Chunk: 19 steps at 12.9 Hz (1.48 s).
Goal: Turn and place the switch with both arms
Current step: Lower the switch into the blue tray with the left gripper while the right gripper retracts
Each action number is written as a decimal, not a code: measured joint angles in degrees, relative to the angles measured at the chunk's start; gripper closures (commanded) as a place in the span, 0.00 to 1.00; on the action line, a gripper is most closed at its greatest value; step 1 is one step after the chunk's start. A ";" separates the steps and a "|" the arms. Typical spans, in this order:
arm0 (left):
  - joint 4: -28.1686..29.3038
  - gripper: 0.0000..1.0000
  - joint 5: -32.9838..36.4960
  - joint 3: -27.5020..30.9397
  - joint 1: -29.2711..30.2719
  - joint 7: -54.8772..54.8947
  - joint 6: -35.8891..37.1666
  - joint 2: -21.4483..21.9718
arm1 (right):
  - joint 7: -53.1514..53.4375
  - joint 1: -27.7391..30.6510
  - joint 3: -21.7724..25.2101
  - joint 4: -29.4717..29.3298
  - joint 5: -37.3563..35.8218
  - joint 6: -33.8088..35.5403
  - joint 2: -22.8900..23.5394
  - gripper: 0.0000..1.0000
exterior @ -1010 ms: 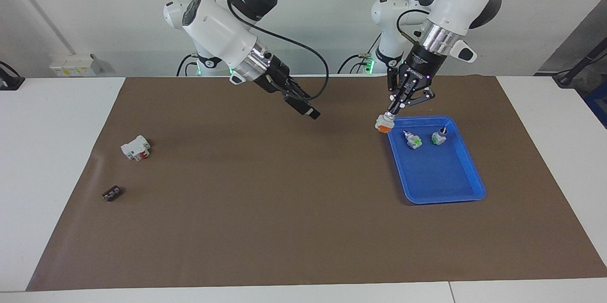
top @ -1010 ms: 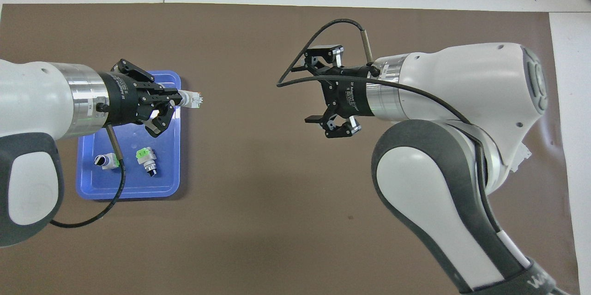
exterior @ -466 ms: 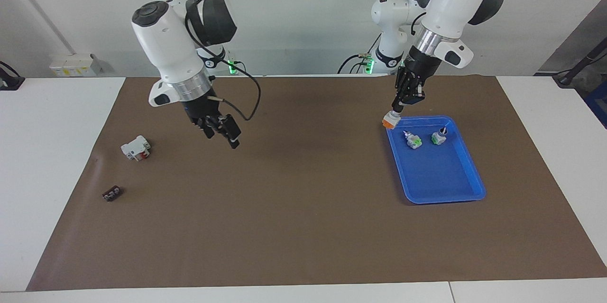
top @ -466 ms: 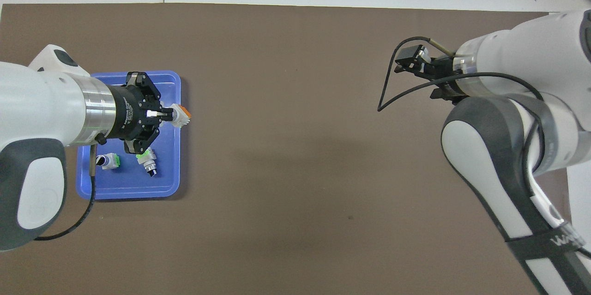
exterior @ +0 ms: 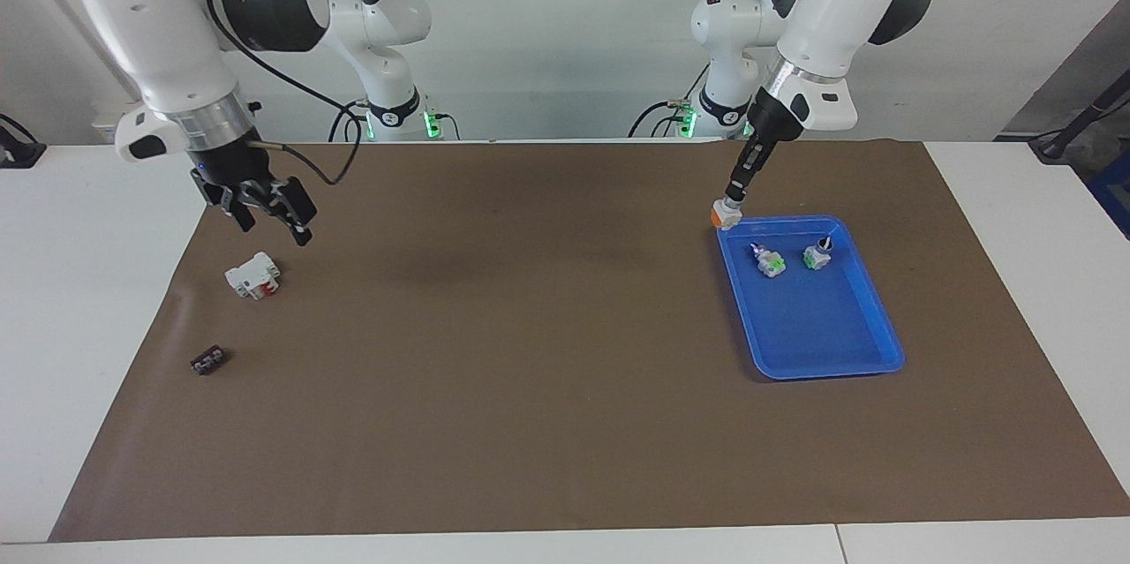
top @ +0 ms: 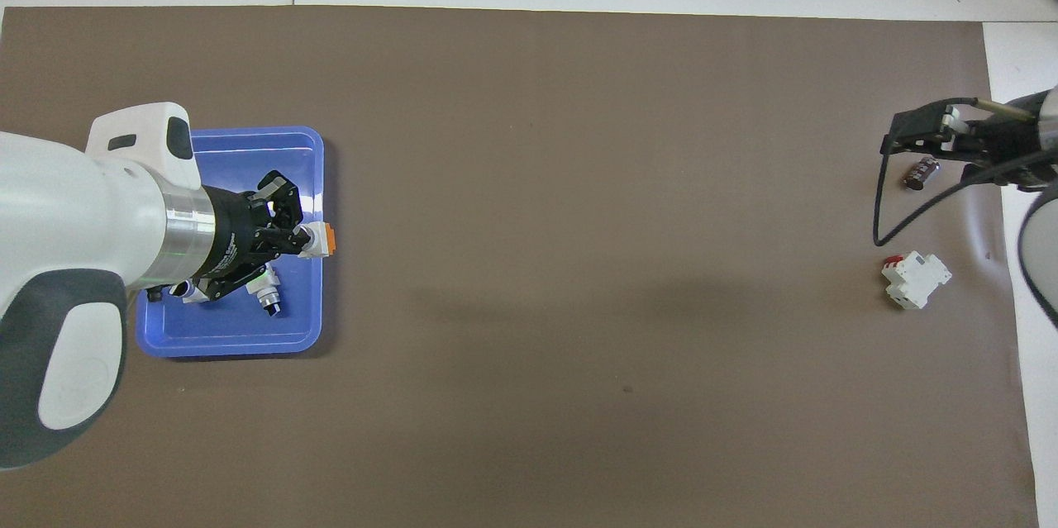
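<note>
1. Blue tray (exterior: 870, 317) is carrying two green-part switches (exterior: 769, 261); the facing view is showing both whole, while the overhead view is hiding one partly under the left pincer (top: 304, 237).
2. The left pincer is gripping the switch (exterior: 725, 214) at its tips, over the tray's edge nearest the mat's centre.
3. The right pincer (exterior: 275, 209) is hanging open above the small dark cylinder.

Blue tray (exterior: 870, 308) glossy plastic; brown mat (exterior: 530, 387) matt, paper-like.

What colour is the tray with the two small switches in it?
Blue tray; clearest in the facing view.
</note>
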<state>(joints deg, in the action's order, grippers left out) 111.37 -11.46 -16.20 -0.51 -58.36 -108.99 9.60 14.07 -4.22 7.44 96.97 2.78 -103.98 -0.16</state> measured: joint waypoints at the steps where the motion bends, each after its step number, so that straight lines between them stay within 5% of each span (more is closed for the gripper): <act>1: 0.03 1.00 0.42 0.03 0.01 4.10 0.93 0.18 | -2.12 0.12 0.38 -1.49 -0.79 3.49 -0.98 0.00; 5: 0.90 1.00 1.11 0.65 0.75 22.51 2.99 0.63 | -2.80 -0.18 -0.37 -3.94 -3.48 11.07 -1.77 0.00; 11: 5.33 1.00 1.16 1.08 7.97 45.71 1.93 1.96 | -2.48 -0.72 -0.60 -3.07 -3.63 12.53 -2.13 0.00; 19: 18.98 1.00 6.22 1.17 14.20 62.63 -16.60 -1.74 | -2.48 -1.14 -0.77 -3.05 -4.08 12.59 -3.27 0.00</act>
<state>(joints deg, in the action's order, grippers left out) 130.35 -5.25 -15.03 13.69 4.27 -125.59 7.86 11.59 -5.36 6.67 93.92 -1.30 -91.39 -3.43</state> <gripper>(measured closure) 0.903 0.000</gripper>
